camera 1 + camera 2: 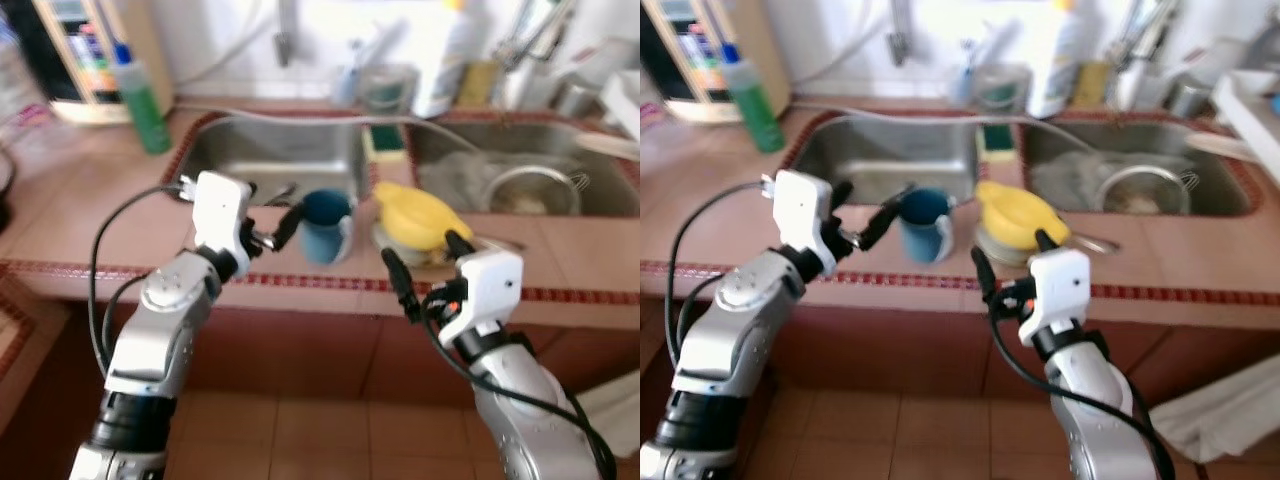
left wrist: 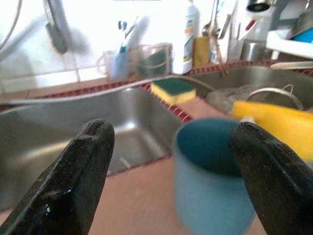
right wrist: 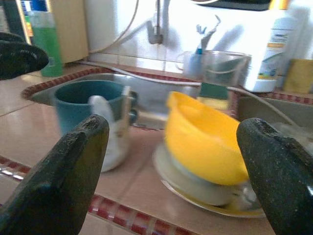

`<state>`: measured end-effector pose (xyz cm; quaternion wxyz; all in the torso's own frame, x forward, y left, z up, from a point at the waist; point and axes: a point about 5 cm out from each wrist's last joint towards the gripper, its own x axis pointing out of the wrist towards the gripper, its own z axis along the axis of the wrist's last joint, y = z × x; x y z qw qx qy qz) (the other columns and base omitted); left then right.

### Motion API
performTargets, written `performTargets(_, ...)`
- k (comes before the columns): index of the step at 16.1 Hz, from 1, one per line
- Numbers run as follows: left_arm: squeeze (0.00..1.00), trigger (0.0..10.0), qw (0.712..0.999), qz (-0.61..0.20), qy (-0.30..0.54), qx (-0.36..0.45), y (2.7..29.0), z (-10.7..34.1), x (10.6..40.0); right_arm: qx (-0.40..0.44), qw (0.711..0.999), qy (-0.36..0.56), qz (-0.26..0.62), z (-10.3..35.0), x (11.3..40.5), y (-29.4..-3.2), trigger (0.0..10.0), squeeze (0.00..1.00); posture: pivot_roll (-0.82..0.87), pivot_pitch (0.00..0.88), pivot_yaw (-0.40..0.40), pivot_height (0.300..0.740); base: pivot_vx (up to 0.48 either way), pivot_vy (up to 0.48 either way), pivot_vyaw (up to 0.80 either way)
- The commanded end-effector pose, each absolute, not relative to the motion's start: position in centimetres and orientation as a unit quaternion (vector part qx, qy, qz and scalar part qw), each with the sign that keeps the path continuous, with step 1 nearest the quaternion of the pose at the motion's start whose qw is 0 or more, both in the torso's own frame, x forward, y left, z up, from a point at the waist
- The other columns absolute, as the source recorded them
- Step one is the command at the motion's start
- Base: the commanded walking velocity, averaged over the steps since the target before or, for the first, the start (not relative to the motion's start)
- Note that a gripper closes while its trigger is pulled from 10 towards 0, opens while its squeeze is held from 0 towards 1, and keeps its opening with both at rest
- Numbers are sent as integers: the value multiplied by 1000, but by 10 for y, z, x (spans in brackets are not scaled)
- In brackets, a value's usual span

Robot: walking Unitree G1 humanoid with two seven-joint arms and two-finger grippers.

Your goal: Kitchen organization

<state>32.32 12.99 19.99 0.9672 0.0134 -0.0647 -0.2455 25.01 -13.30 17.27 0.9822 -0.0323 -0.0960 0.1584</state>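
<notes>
Mug, blue, stands upright on the tiled counter, on the strip between the counter's front edge and the left sink. It stands there free, with nothing inside that I can see. Just beside it a yellow bowl lies tilted on a plate, so these dishes seem gathered at the sink edge, probably for washing or for putting away.

The left gripper is near the mug, and its fingers are spread wide with the mug between them in the left wrist view, not touching it. I judge it is lined up this way to close around the mug's wall. The right gripper hangs in front of the bowl and plate, also spread apart and holding nothing, perhaps ready for the bowl.

A green sponge rests on the divider between the sinks, and a green bottle stands at the left of the counter
</notes>
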Motion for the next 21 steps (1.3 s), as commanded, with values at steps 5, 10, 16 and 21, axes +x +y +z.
performTargets(5,0,10000,975,-215,-51,16,126,204,325,-6,978,-120,171,180,249,-132,10000,0,-291,68,53,740,0,0,-145)
performTargets(10,0,10000,975,-207,-68,43,131,217,328,-5,975,-127,181,182,246,-131,10000,0,-298,68,59,740,0,0,0)
performTargets(16,0,10000,936,-315,-50,152,119,213,322,-27,970,-95,224,170,241,-128,10000,0,-296,72,64,740,0,0,0)
performTargets(21,0,10000,915,-350,-32,198,98,205,329,-30,967,-79,241,163,236,-124,10000,0,-304,80,75,740,0,0,0)
